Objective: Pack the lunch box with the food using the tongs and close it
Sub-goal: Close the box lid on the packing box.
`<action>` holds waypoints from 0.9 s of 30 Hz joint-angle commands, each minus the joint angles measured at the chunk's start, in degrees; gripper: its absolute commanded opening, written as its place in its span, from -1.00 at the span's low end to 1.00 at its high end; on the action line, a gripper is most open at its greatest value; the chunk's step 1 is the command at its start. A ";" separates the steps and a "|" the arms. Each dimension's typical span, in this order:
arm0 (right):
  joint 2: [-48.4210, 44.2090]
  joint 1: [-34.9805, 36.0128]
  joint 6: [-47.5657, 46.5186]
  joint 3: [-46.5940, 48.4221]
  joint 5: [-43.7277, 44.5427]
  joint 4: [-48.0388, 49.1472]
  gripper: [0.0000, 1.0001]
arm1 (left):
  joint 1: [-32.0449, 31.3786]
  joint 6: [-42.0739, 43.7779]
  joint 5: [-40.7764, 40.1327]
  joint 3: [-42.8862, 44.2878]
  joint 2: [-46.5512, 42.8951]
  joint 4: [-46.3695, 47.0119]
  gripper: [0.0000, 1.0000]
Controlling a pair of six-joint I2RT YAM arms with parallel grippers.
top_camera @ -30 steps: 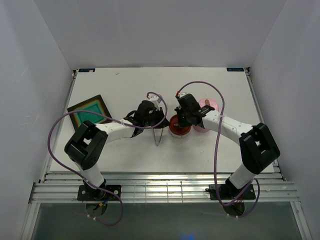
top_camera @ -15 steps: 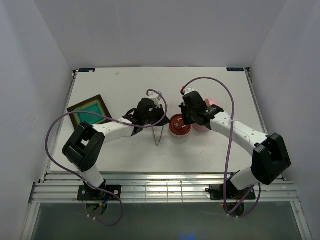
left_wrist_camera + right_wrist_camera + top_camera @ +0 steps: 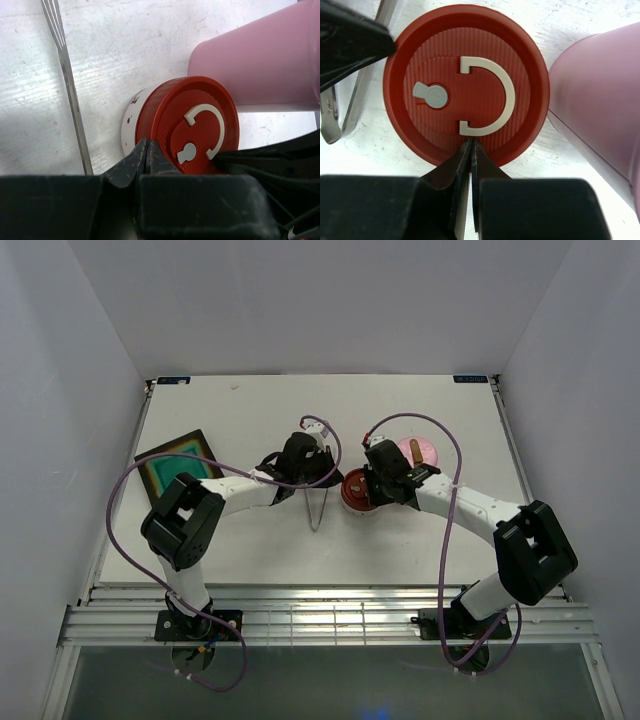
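The left gripper (image 3: 147,150) and right gripper (image 3: 471,150) are hovering at the rim of the red lid (image 3: 467,85), jaws pressed together on nothing (both alike), while the tongs (image 3: 318,508) are lying beside it.

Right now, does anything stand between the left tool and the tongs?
Nothing visible does. The tongs lie on bare table just beside the shut left tool; the red-lidded container stands apart from them.
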 commanded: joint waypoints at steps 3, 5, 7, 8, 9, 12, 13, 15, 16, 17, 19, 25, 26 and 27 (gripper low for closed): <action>-1.77 0.59 0.63 -2.97 -2.50 2.19 -0.84 | -0.28 1.28 -2.07 2.15 1.72 -2.42 -0.83; -1.77 0.59 0.63 -3.67 -3.29 3.32 -0.84 | -0.28 1.28 -2.33 2.41 1.98 -2.69 -0.83; -1.25 0.59 0.89 -4.46 -3.73 4.29 -0.84 | -0.28 1.20 -2.85 2.68 2.25 -3.39 -0.83; -0.99 0.59 0.98 -4.99 -4.17 5.43 -0.85 | -0.28 1.20 -3.12 2.85 2.42 -3.65 -0.84; -0.98 0.59 1.16 -6.21 -4.61 6.23 -0.84 | -0.28 1.20 -3.30 2.85 2.42 -3.83 -0.84; -1.51 0.67 1.86 -7.89 -6.28 8.69 -0.85 | -0.28 1.37 -4.52 2.85 1.99 -4.36 -0.84; -1.51 0.85 1.86 -7.72 -7.07 8.95 -0.85 | -0.28 1.46 -5.22 3.03 1.81 -4.88 -0.84; -1.25 1.37 1.86 -6.50 -7.07 8.96 -0.84 | -0.19 1.46 -5.67 3.11 1.37 -5.06 -0.84; -0.72 1.64 1.95 -5.88 -7.07 8.96 -0.84 | -0.19 1.46 -5.84 3.12 1.11 -4.97 -0.85; -0.46 2.08 2.04 -5.35 -7.16 8.96 -0.84 | -0.19 1.46 -5.93 3.12 0.50 -4.80 -0.84; 0.68 2.43 2.12 -3.68 -7.51 9.05 -0.84 | -0.19 1.55 -6.02 3.55 0.05 -5.06 -0.85; 1.48 3.22 2.39 0.53 -7.26 6.86 -0.84 | -0.19 2.86 -6.55 4.26 -2.84 -6.29 -0.83; 1.30 3.22 2.30 1.50 -6.64 5.89 -0.85 | -0.19 2.95 -6.72 4.26 -3.54 -6.55 -0.81; 0.87 3.22 1.69 2.56 -5.94 4.84 -0.84 | -0.19 2.87 -7.33 4.17 -5.21 -6.82 -0.79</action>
